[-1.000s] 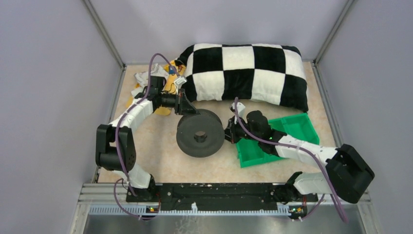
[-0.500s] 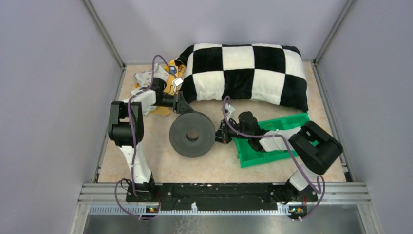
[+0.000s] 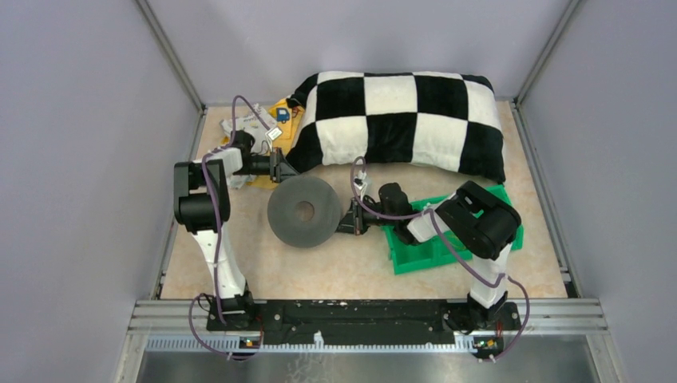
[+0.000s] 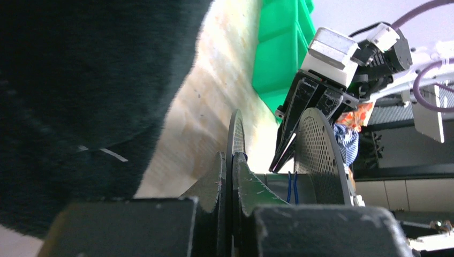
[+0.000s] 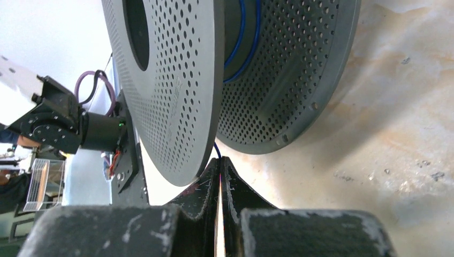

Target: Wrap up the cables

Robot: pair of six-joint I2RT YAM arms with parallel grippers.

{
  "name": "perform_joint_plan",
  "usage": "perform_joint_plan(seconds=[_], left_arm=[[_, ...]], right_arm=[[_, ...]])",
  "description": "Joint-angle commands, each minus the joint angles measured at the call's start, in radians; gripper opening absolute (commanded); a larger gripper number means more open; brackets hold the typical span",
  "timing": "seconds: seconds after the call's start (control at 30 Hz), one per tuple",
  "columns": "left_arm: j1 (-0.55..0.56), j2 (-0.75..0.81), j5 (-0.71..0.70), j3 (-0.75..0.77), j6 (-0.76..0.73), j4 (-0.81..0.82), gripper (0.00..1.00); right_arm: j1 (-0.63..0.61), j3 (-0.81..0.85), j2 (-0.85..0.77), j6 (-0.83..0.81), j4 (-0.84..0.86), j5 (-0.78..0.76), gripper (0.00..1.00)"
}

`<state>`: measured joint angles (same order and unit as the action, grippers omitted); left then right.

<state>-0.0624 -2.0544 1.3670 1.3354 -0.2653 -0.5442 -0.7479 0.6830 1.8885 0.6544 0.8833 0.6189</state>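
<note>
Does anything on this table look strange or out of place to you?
A big checkered cushion lies across the far side, odd on a workbench, beside crumpled clutter in the far left corner. The black spool sits tilted, its flange pinched by the left tool, its thin wire by the right tool.

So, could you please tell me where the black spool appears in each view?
Top external: spool centre-left, in front of the checkered pillow.
Left wrist: spool lower centre, seen edge-on, flanges upright.
Right wrist: spool fills the upper half, perforated flanges showing.
Shared landmark: the beige tabletop.
</note>
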Motion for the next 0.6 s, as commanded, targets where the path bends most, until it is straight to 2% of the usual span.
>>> perform_joint_plan(seconds=[0.0, 0.23, 0.57], left_arm=[[0.004, -0.027, -0.068, -0.032, 0.123, 0.245, 0.0], [-0.007, -0.025, -0.136, -0.094, 0.208, 0.362, 0.2], [-0.016, 0.019, -0.241, -0.121, 0.26, 0.41, 0.46]], right_arm=[[-0.014, 0.082, 0.038, 0.038, 0.149, 0.016, 0.0], [-0.014, 0.135, 0.072, 0.058, 0.132, -0.033, 0.0], [-0.018, 0.161, 0.07, 0.027, 0.047, -0.082, 0.0]])
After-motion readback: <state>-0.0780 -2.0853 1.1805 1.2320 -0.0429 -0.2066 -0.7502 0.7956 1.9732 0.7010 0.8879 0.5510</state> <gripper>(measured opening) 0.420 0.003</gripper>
